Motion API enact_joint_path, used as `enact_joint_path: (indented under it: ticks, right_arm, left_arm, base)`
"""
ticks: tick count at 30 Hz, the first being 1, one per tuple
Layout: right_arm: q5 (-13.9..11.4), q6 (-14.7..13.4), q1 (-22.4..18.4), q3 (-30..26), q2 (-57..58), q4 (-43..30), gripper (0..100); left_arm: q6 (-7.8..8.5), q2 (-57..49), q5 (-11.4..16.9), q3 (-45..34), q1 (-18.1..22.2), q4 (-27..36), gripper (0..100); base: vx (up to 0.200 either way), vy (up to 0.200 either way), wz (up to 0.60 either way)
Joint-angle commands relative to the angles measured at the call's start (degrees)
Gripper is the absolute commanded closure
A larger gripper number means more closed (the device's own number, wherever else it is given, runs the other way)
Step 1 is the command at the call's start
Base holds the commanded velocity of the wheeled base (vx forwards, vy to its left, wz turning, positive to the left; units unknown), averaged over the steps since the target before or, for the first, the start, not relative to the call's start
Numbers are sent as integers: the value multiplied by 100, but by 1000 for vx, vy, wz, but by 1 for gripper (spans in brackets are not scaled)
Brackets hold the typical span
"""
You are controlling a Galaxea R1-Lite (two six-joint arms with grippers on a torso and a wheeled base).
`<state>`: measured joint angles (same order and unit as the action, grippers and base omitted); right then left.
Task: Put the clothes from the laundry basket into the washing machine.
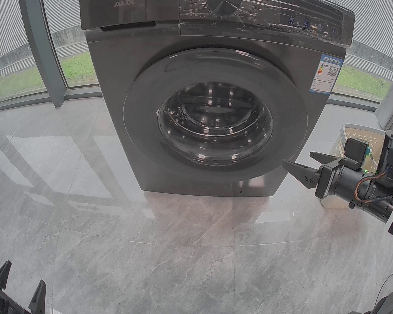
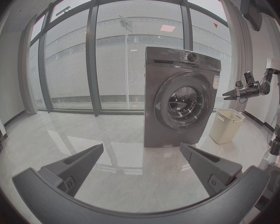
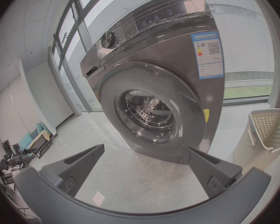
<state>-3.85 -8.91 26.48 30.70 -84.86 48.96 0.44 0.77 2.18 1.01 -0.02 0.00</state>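
While the washing machine (image 1: 113, 66) stands at twelve o'clock in the head view, its round door (image 1: 215, 123) is shut, and the steel drum shows through the glass. A control dial sits at the top of the front panel, under clear film.

At three o'clock, just beside the machine's right flank, the cream laundry basket (image 1: 358, 128) stands upright on the floor (image 1: 161, 249). From the head it is partly hidden behind the right arm. The right wrist view shows its rim and its perforated inner wall, but what lies at its bottom cannot be told.

The right gripper (image 1: 298, 158) hangs in the air between three and four o'clock. It lies level and points toward the lower right edge of the door without touching it. Its jaws are spread apart with nothing between them.

The left gripper (image 1: 24, 272) sits low at seven o'clock, well apart from both machine and basket. Its jaws are also spread wide and hold nothing, with their tips pointing toward the machine.

Tall windows (image 2: 68, 63) run behind the machine from ten to two o'clock.
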Motion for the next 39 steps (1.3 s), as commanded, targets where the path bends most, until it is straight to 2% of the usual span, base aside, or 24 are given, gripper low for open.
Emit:
enact_joint_path:
  ticks: [1,10,12,16,18,21,23,25,27,32,35,39]
  right_arm:
    - [7,3,42,42,-154,53,0]
    - [-19,39,121,305,-303,105,0]
    - [-1,39,121,358,-338,219,0]
    - [174,162,42,569,-497,703,0]
    - [456,285,15,595,-611,1107,0]
    - [508,355,50,411,-593,1292,0]
    - [491,381,94,209,-532,1318,0]
    - [456,504,305,-248,-207,1318,0]
    - [280,548,595,-749,251,1248,0]
    - [-89,575,903,-1742,1138,1125,0]
    - [-265,584,938,-2243,1622,1125,0]
    - [-221,584,833,-2736,2140,1125,0]
  left_arm:
    - [0,-59,2,-101,2,0,0]
    - [-9,-59,-7,-101,2,0,0]
    - [-18,-59,-7,-101,2,0,0]
    - [-26,-59,2,-101,2,0,0]
    - [-26,-59,2,-101,2,0,0]
    - [-35,-59,-7,-101,2,0,0]
    - [-44,-59,-7,-101,2,0,0]
    - [-61,-59,-16,-101,2,0,0]
    - [-79,-59,-25,-101,2,0,0]
    - [-70,-59,-25,-101,2,0,0]
    - [-61,-59,-25,-101,2,0,0]
    - [-70,-59,-25,-101,2,0,0]
  base:
    - [200,0,0]
    - [200,0,0]
    - [0,0,0]
    - [0,0,0]
    - [0,0,0]
    - [0,0,0]
    - [0,0,0]
    - [0,0,0]
    - [0,0,0]
    - [0,0,0]
    - [0,0,0]
    - [0,0,0]
